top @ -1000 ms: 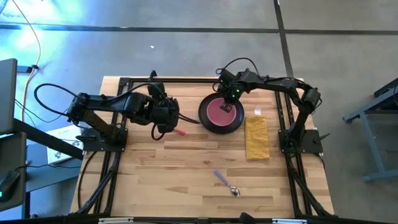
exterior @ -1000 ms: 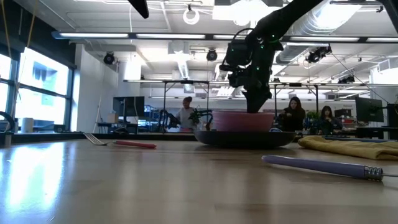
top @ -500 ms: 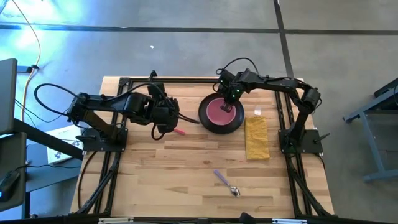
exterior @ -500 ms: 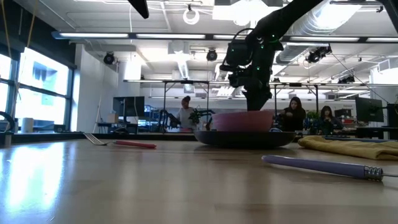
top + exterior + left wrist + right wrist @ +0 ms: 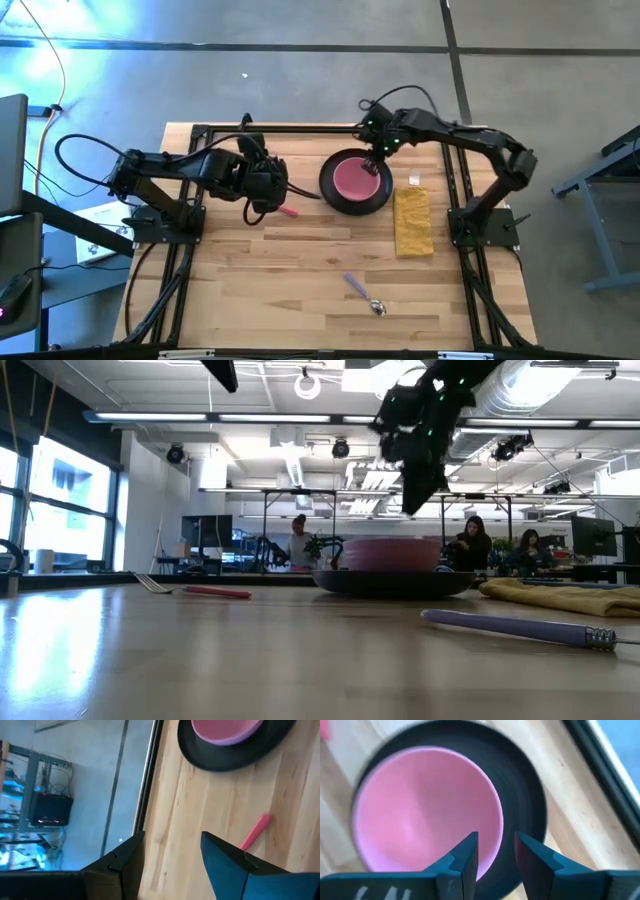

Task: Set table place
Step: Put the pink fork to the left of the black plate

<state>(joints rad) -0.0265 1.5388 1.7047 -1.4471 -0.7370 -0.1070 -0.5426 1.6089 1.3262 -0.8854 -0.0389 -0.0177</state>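
Note:
The dark round plate (image 5: 330, 190) lies on the light-wood table (image 5: 300, 270) at the far middle, and the pink bowl (image 5: 356, 179) stands in it. My right gripper (image 5: 495, 852) is open and empty above the bowl's far right rim (image 5: 420, 540), well clear of it in the low view (image 5: 420, 500). My left gripper (image 5: 172, 865) is open, above the table left of the plate. The pink-handled fork (image 5: 290, 211) lies flat beside it. The yellow napkin (image 5: 412, 221) lies right of the plate. The purple-handled spoon (image 5: 364, 293) lies near the front.
The black rail frame (image 5: 300, 130) runs along the table's edges, close behind the plate. Both arm bases (image 5: 160, 222) (image 5: 480, 225) stand at the table's sides. Bare wood lies between the plate and the spoon. People sit in the room beyond the table (image 5: 470, 540).
My right gripper has risen from the bowl's rim. The bowl stays in the plate.

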